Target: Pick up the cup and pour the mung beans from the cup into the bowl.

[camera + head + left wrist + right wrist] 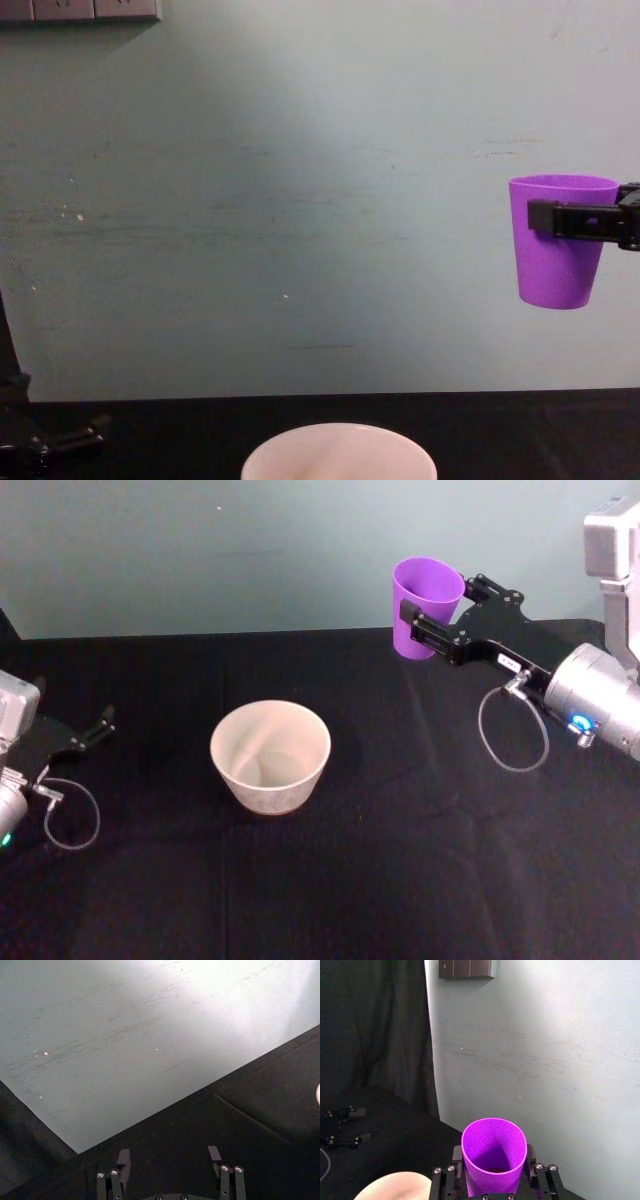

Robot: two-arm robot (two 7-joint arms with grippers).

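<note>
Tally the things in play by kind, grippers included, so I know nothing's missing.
Cup: 1, purple, upright in the right gripper, above the table.
Bowl: 1, whitish, on the black table.
Grippers: 2, the left gripper open, low at the left.
Total: 4.

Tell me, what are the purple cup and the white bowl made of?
The small purple tumbler cup, held in the right gripper, looks like smooth plastic: bright even colour, thin wall, soft sheen. The wide round white bowl looks like glazed ceramic or hard plastic; its smooth, faintly glossy wall leaves that open.
</note>
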